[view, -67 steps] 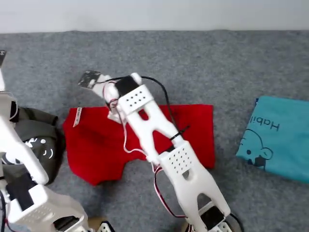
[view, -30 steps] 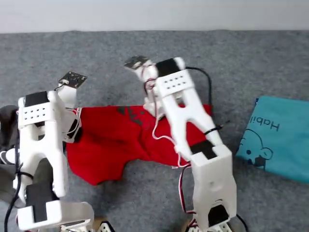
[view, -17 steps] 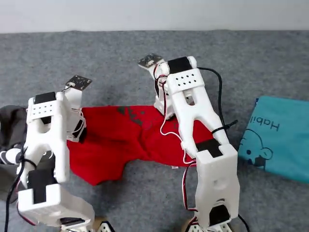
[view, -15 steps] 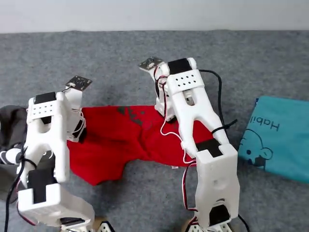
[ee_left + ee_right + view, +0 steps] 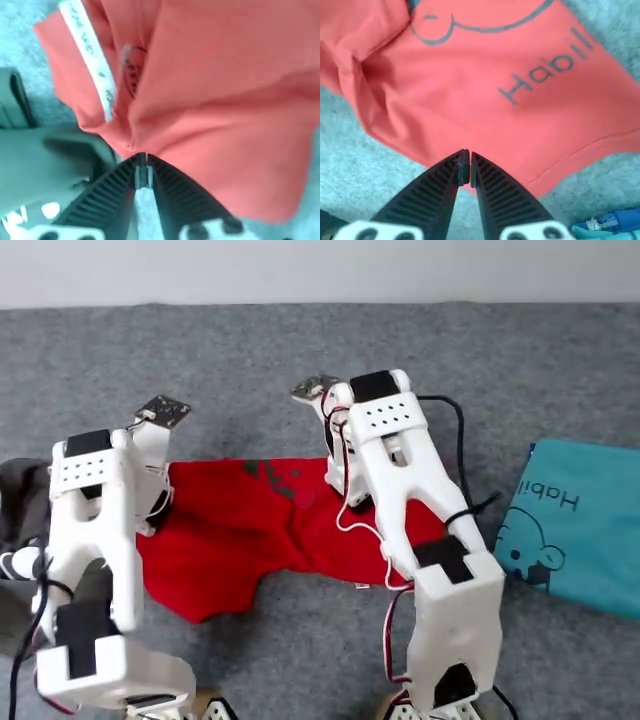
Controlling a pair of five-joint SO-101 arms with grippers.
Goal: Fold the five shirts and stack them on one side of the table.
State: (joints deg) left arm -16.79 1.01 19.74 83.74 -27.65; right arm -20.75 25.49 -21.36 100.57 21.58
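A red shirt point(image 5: 240, 530) lies crumpled on the grey table point(image 5: 300, 350), with a dark print showing near its far edge. My left gripper point(image 5: 155, 508) is at the shirt's left edge. In the left wrist view it point(image 5: 141, 170) is shut, with the red cloth point(image 5: 225, 100) below its tips. My right gripper point(image 5: 347, 490) is over the shirt's middle-right part. In the right wrist view it point(image 5: 465, 167) is shut above the edge of the printed red cloth point(image 5: 495, 75).
A folded teal shirt point(image 5: 580, 530) lies at the table's right side, and a corner of it point(image 5: 605, 225) shows in the right wrist view. A dark shirt point(image 5: 15, 500) is bunched at the left edge, right beside my left gripper point(image 5: 40, 165).
Two seconds ago the right arm lay across the flat shirt and the left arm was drawn back. Both grippers have since come onto the shirt, which now shows its print. Both arms barely moved in the last half second.
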